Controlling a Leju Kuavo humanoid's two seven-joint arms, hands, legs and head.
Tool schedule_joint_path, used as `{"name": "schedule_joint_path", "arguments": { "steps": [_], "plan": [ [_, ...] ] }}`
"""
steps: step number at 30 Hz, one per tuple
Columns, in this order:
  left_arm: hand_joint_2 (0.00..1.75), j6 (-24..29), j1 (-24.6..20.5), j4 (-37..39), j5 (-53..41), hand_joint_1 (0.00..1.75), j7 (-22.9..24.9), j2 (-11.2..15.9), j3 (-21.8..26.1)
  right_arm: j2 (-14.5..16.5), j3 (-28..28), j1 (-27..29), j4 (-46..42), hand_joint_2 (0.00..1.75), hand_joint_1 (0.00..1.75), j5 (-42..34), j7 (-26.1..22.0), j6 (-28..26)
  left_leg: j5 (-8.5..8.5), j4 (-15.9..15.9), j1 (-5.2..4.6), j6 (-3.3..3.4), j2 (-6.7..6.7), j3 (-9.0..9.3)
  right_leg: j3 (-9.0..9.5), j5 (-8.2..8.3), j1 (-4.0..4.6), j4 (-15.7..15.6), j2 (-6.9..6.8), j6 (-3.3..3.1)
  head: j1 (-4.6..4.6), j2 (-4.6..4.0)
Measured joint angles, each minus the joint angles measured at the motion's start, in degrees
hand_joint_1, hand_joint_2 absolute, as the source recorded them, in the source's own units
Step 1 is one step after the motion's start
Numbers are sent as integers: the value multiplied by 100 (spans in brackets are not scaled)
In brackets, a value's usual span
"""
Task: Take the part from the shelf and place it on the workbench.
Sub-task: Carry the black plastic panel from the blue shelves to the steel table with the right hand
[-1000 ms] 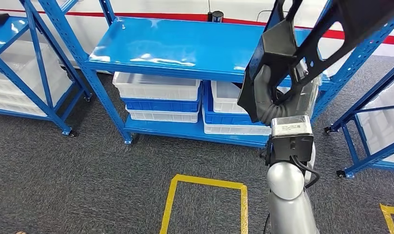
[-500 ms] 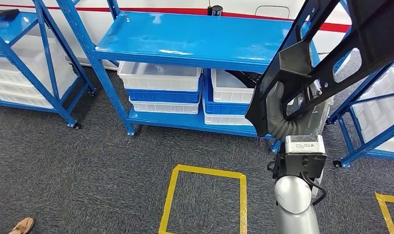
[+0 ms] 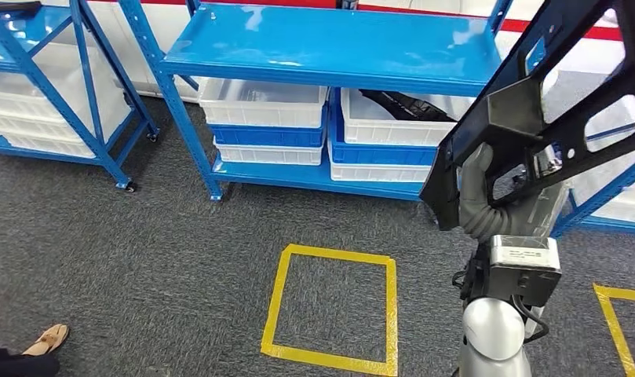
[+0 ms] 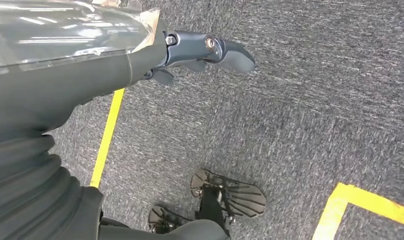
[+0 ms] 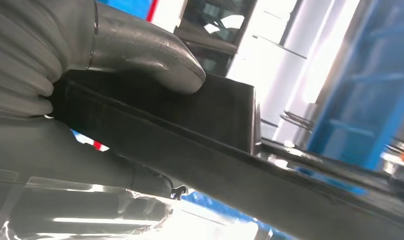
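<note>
Floor: dark grey speckled carpet, square outline of yellow tape just in front of the rack.
Rack: glossy blue metal shelving unit, lights glinting off its top.
Under it: white and blue plastic bins, stacked.
Wall: white, red stripe, behind the rack.

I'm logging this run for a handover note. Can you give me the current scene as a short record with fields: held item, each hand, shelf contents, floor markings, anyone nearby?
held item: black frame part, long, with cut-out openings, raised in front of the shelf
right hand: right hand grips the part at its lower end
left hand: left hand hangs over the carpet, holding nothing
shelf: blue shelf; white and blue bins below, one with a dark part inside
floor markings: yellow tape square on grey carpet
nearby: a person's foot at the left
</note>
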Motion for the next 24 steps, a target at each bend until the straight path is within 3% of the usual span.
{"name": "schedule_joint_path", "arguments": {
  "steps": [1, 2, 4, 6, 7, 8, 9, 10, 12, 14, 15, 17, 18, 19, 21, 22, 23, 24],
  "plan": [
    [175, 0, 7, 1, -3, 0, -2, 8, 0, -6, -9, 12, -9, 175, 175, 0, -1, -4, 31, -14, 17, -40, -6, -16, -66, 52, -12, 19, -3, -45, 1, 0],
    [175, -2, 17, 1, -4, 0, -6, 15, -1, -10, -17, 20, -14, 175, 175, -1, -1, -5, -45, 27, 31, -77, -17, -56, -124, 112, -23, 20, -8, -104, 1, 0],
    [175, -8, 46, 2, -6, 0, -27, 28, -1, -14, -32, 36, -24, 175, 175, -8, -10, -10, -522, 384, 56, -141, -38, -191, -262, 265, -49, 17, -21, -208, -20, 0],
    [175, -18, 60, 2, -10, 0, -52, 37, -2, -15, -44, 57, -39, 175, 175, -25, -25, -21, -1108, 1135, 70, -192, -45, -351, -426, 424, -35, 33, -27, -240, -46, 0],
    [175, -21, 61, 2, -11, 0, -63, 44, -2, -18, -50, 70, -44, 175, 175, -37, -32, -26, -1224, 1481, 73, -208, -45, -387, -517, 500, -29, 51, -27, -238, -47, 0],
    [175, -22, 61, 2, -12, 0, -73, 49, -2, -20, -56, 83, -45, 175, 175, -54, -38, -28, -1203, 1693, 74, -214, -45, -357, -624, 567, -24, 79, -27, -230, -49, 0],
    [175, -19, 60, 2, -12, 0, -85, 54, -2, -23, -63, 95, -45, 175, 175, -79, -49, -29, -1076, 1703, 74, -208, -45, -235, -730, 624, -21, 113, -26, -221, -49, 0],
    [175, -12, 58, 1, -12, 0, -96, 59, -2, -25, -70, 103, -47, 175, 175, -111, -67, -29, -929, 1510, 74, -190, -47, -9, -834, 673, -19, 152, -23, -208, -50, 0],
    [175, 17, 40, -5, -13, 0, -113, 77, -2, -27, -96, 107, -57, 175, 175, -180, -110, -27, -922, 682, 62, -120, -62, 634, -986, 765, -10, 218, -21, -165, -48, 0],
    [175, 44, 22, -15, -15, 0, -119, 93, -2, -27, -122, 93, -67, 175, 175, -235, -142, -17, -1078, 74, 26, -44, -78, 1033, -1039, 862, -6, 224, -34, -93, -38, 0],
    [175, 51, 20, -17, -16, 0, -119, 98, -1, -27, -130, 81, -68, 175, 175, -263, -152, -7, -1083, -22, 3, -7, -80, 1072, -1045, 915, -8, 209, -41, -54, -31, 0],
    [175, 57, 21, -17, -20, 0, -118, 103, 0, -31, -151, 61, -63, 175, 175, -304, -169, 10, -946, -64, 0, 85, -62, 978, -1093, 935, -15, 225, -40, 2, -30, 0],
    [175, 56, 18, -17, -23, 0, -117, 108, 1, -34, -171, 47, -58, 175, 175, -318, -174, 16, -858, -90, 10, 135, -48, 904, -1163, 814, -13, 332, -32, -3, -22, 0],
    [175, 55, 15, -18, -27, 0, -119, 111, 2, -39, -195, 32, -51, 175, 175, -328, -177, 18, -763, -115, 24, 171, -32, 812, -1261, 589, -13, 550, -24, -29, -13, 0],
    [175, 48, 10, -20, -31, 0, -127, 117, 3, -53, -242, -5, -29, 175, 175, -346, -176, 27, -598, -115, 26, 204, -16, 620, -1470, 36, -27, 1270, -16, -73, 8, 0],
    [175, 43, 11, -20, -32, 0, -135, 119, 3, -62, -264, -24, -11, 175, 175, -356, -174, 34, -513, -111, 26, 200, -10, 524, -1526, -124, -36, 1635, -16, -51, 12, 0],
    [175, 36, 13, -20, -34, 0, -148, 119, 3, -71, -287, -48, 14, 175, 175, -367, -170, 44, -430, -104, 26, 192, -5, 425, -1520, -153, -46, 1891, -16, 6, 15, 0],
    [175, 29, 15, -20, -36, 0, -163, 118, 3, -79, -308, -75, 43, 175, 175, -381, -167, 55, -346, -97, 29, 177, 0, 324, -1419, -65, -58, 1956, -16, 82, 18, 0]
  ]
}}
